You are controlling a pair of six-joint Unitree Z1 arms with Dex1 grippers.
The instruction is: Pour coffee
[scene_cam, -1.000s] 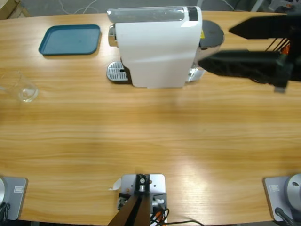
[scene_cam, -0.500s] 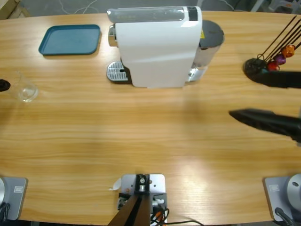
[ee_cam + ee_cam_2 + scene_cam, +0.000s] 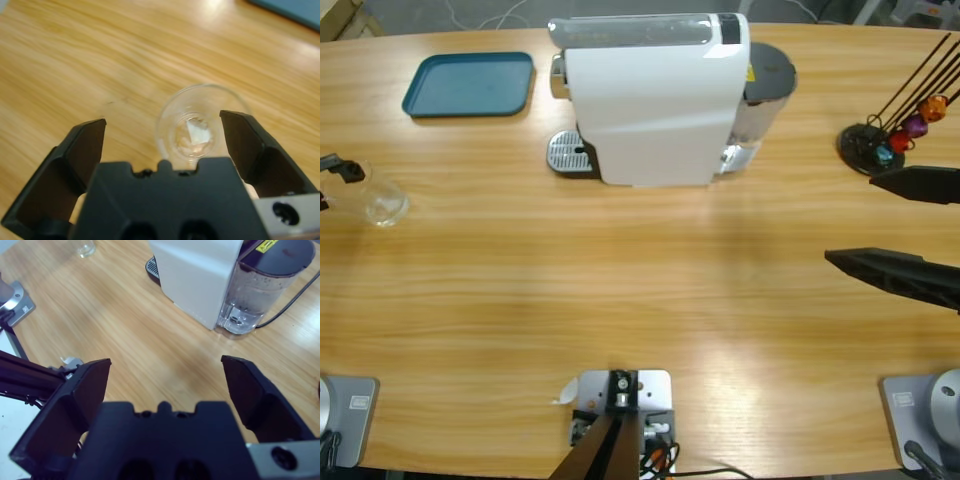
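Observation:
A small clear glass tumbler (image 3: 382, 203) stands near the table's left edge. In the left wrist view the tumbler (image 3: 200, 131) sits between the jaws of my left gripper (image 3: 162, 122), which is open and not touching it. I cannot make out coffee in it. In the high view the left gripper (image 3: 342, 186) barely enters from the left edge. The white coffee machine (image 3: 655, 100) stands at the back middle. My right gripper (image 3: 850, 218) is open over bare wood at the right and holds nothing; the right gripper (image 3: 167, 362) looks toward the coffee machine (image 3: 197, 275).
A teal tray (image 3: 470, 85) lies at the back left. The machine's metal drip grate (image 3: 568, 154) sticks out on its left and a water tank (image 3: 260, 285) sits on its right. A black capsule stand (image 3: 868, 145) with coloured capsules is at the right.
My right gripper swung away from the machine toward the front right. My left gripper came in from the left edge around the tumbler, which shifted slightly right.

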